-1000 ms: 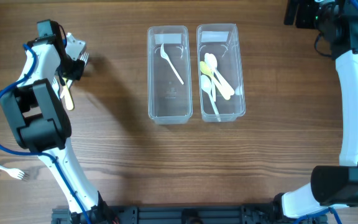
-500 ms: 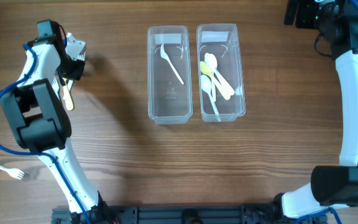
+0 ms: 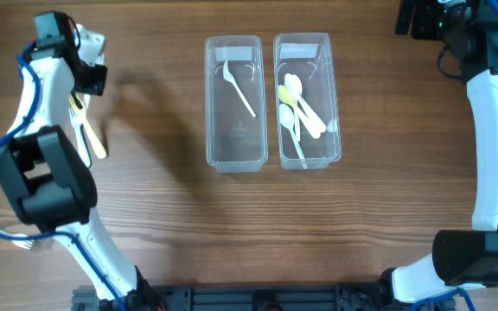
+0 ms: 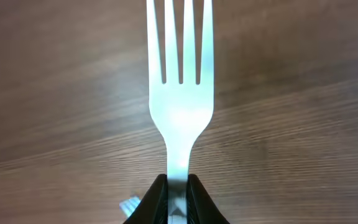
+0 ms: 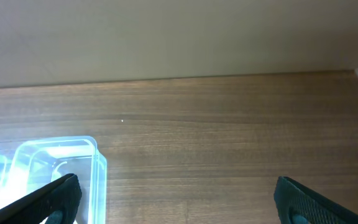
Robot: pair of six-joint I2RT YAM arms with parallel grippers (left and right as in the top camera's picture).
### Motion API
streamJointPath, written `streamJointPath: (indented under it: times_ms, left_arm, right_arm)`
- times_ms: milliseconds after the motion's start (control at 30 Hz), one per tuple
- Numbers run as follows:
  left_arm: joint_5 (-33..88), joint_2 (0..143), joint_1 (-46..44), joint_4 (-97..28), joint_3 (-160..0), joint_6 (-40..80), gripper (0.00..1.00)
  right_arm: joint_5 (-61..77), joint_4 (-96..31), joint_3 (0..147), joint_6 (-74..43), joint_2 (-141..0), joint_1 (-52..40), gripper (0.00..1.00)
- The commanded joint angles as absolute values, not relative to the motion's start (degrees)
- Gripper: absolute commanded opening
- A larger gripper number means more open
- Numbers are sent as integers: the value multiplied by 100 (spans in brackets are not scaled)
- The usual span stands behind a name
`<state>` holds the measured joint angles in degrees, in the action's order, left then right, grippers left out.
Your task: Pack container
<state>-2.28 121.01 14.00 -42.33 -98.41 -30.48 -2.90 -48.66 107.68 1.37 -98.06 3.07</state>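
Note:
My left gripper point(image 4: 178, 180) is shut on the handle of a white plastic fork point(image 4: 179, 93), tines pointing away, held above the bare wood. In the overhead view this gripper point(image 3: 92, 79) is at the far left of the table. Two clear containers stand side by side in the middle. The left container point(image 3: 214, 130) holds one white utensil point(image 3: 239, 88). The right container point(image 3: 335, 104) holds several white and pale yellow spoons point(image 3: 296, 108). My right gripper point(image 5: 179, 208) is open and empty at the far right corner point(image 3: 415, 19), with a container corner point(image 5: 55, 165) to its left.
A yellow utensil point(image 3: 94, 138) and a white fork point(image 3: 77, 119) lie on the table just below the left gripper. Another white fork point(image 3: 22, 244) lies at the front left, partly hidden by the left arm's blue cable.
My left gripper has moved left and toward the far edge with the fork in it. The right arm has not moved.

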Motion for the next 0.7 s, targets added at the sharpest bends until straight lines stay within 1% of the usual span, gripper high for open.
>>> streamJointPath:
  times_ms: [0,367,433,500,567,667]
  left_arm:
    - [-242,11738,1334,-4233,-9832,-2764,12]
    - [-244,11695,805,-4226,-9832,-2585,13]
    - [-242,11636,633,-4150,-9850,-2279,12]
    - [-239,11544,467,-4099,-9870,-1929,10]
    - [-10,11386,211,-4066,-9870,-1503,5]
    - [38,11192,-148,-4040,-9870,-1450,4]
  right_arm:
    - [-388,-4849,10750,150,-9845,325,100]
    - [-386,-4849,10750,150,-9845,325,99]
    - [-386,-4849,10750,148,-9845,325,99]
    - [-388,-4851,10750,150,-9845,325,100]
    - [-388,-4851,10750,150,-9845,325,100]
    - [-386,-4849,10750,150,-9845,325,99]
